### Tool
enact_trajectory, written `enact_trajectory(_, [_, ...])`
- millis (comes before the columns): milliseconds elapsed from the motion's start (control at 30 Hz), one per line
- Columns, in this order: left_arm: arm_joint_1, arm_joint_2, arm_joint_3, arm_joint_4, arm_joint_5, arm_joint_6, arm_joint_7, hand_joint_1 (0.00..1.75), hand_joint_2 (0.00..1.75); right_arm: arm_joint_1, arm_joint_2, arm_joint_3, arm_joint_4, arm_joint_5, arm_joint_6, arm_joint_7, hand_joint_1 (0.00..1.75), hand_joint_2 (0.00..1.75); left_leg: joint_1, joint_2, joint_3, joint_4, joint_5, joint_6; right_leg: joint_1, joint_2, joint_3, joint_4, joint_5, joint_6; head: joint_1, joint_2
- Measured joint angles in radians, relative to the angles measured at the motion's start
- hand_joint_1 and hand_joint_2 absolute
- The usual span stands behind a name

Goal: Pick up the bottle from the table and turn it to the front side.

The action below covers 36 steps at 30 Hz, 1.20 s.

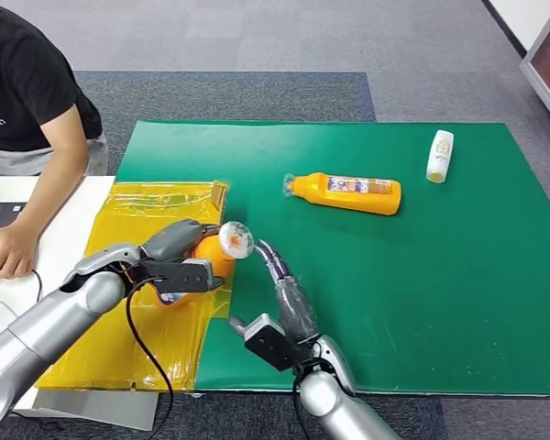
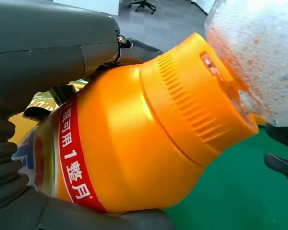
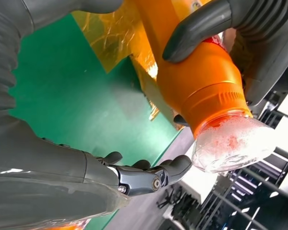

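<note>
The left hand held an orange bottle up over the bench.

The green mat (image 1: pixel 397 302) covered most of the bench, with lots of bare room in its middle and right part. A yellow plastic sheet (image 1: pixel 148 206) lay along the mat's left edge, and a person's arm (image 1: pixel 48 197) rested beside it. A second orange bottle (image 1: pixel 345 193) lay on its side near the mat's far edge, and a small white bottle (image 1: pixel 440 156) lay well apart, near the far right corner. The left hand (image 1: pixel 179 257) was wrapped around the orange bottle (image 1: pixel 214 257) above the sheet's right edge, its clear cap (image 1: pixel 236 240) pointing right. The right hand (image 1: pixel 282 293) was spread and held nothing, its fingertips (image 1: pixel 264 249) just beside the cap.
</note>
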Motion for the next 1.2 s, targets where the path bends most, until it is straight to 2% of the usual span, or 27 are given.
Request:
enact_trajectory(167, [-0.001, -0.034, 0.010, 0.051, -0.010, 0.018, 0.000, 1.75, 1.75, 0.001, -0.001, -0.002, 0.005, 0.064, -0.083, 0.039, 0.00, 1.75, 0.000, 0.000, 0.003, 0.000, 0.000, 0.000, 0.000, 0.000, 0.002, 0.000, 0.000, 0.000, 0.000, 0.000])
enact_trajectory(367, [0.000, -0.067, 0.019, 0.098, -0.021, 0.027, -0.001, 1.75, 1.75, -0.002, -0.014, -0.032, 0.016, 0.226, -0.235, 0.110, 0.00, 1.75, 0.000, 0.000, 0.006, -0.001, 0.000, 0.000, 0.000, 0.001, 0.005, 0.000, 0.000, -0.001, 0.000, 0.000])
enact_trajectory(533, [0.007, -0.085, 0.020, 0.118, -0.031, 0.027, -0.016, 1.75, 1.75, -0.003, -0.018, -0.097, 0.021, 0.357, -0.255, 0.125, 0.00, 1.75, 0.000, 0.000, 0.006, -0.001, 0.000, -0.001, 0.000, 0.001, 0.005, 0.000, 0.000, -0.001, 0.000, 0.000])
enact_trajectory(767, [0.030, -0.093, 0.019, 0.119, -0.038, 0.031, -0.014, 1.75, 1.75, -0.017, -0.018, -0.171, 0.037, 0.320, -0.257, 0.097, 0.00, 1.75, 0.000, 0.000, 0.007, -0.002, 0.000, -0.001, 0.000, 0.002, 0.005, 0.000, 0.000, -0.001, 0.000, 0.000])
enact_trajectory(1200, [0.036, -0.095, 0.018, 0.138, -0.061, 0.037, -0.009, 1.75, 1.75, -0.022, -0.017, -0.177, 0.039, 0.269, -0.249, 0.084, 0.00, 1.75, 0.000, 0.001, 0.007, -0.004, -0.001, -0.002, 0.000, 0.002, 0.005, 0.000, -0.001, -0.003, 0.000, 0.000])
